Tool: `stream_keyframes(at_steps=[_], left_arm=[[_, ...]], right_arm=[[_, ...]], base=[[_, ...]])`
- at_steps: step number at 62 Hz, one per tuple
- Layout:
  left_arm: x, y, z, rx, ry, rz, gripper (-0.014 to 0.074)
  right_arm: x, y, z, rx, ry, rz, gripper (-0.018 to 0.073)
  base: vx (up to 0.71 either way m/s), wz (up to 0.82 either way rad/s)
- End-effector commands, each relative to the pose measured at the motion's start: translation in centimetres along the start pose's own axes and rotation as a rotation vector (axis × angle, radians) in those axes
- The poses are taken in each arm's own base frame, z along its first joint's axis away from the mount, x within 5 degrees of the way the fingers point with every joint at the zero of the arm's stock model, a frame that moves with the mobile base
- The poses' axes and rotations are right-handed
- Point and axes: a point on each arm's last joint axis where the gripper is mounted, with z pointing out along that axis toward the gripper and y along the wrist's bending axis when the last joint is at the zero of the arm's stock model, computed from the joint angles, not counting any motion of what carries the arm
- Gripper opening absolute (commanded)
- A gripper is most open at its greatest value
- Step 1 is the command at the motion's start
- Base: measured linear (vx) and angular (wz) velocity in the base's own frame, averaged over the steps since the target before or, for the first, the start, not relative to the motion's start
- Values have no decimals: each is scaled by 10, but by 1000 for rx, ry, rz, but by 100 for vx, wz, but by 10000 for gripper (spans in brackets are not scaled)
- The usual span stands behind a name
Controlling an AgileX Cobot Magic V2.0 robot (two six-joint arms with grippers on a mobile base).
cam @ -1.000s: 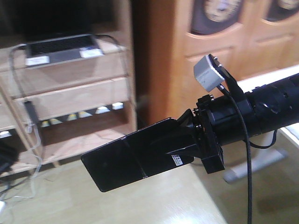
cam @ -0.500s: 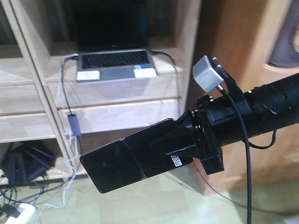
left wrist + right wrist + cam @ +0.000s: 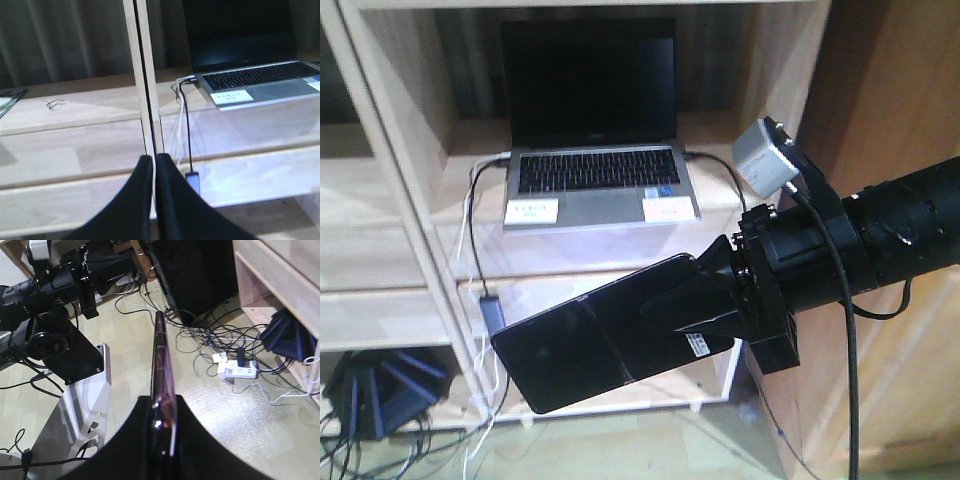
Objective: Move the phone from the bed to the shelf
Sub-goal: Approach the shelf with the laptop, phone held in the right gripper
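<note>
— What sits in the shelf (image 3: 412, 235)?
— In the bay facing us, one open laptop (image 3: 595, 185) on the board, screen dark, with a cable (image 3: 473, 225) hanging off its left side. In the lower left bay we see a dark bundle (image 3: 382, 395) among wires; we cannot tell what it is.
— And our counts?
— One phone (image 3: 582, 348), one laptop, two white labels (image 3: 531, 210) on the laptop's palm rest, and one small barcode sticker (image 3: 700, 343) on the phone.
— Can we read any of it?
— No, the print is too small and blurred.
— Where is the phone?
— In the air in front of the shelf, touching no board. The right gripper (image 3: 688, 300) is clamped on one end of it. From the right wrist we see it edge-on, its rim pinkish.
— The left gripper (image 3: 153, 161)?
— Its fingers are pressed together with nothing between them, pointing at the shelf's upright.
</note>
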Motion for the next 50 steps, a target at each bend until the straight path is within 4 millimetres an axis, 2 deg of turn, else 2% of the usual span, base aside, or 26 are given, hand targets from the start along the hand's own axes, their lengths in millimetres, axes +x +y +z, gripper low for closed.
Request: stream_keyframes(at_steps=[1,50], left_arm=[[-14,2,-3,-10,-107,-14,1],[-14,2,-3,-10,-107,-14,1]], right_arm=[[-14,19,-10,-84,-77,-32,-2],[-14,19,-10,-84,-77,-32,-2]], base=[[30,1],[24,5]])
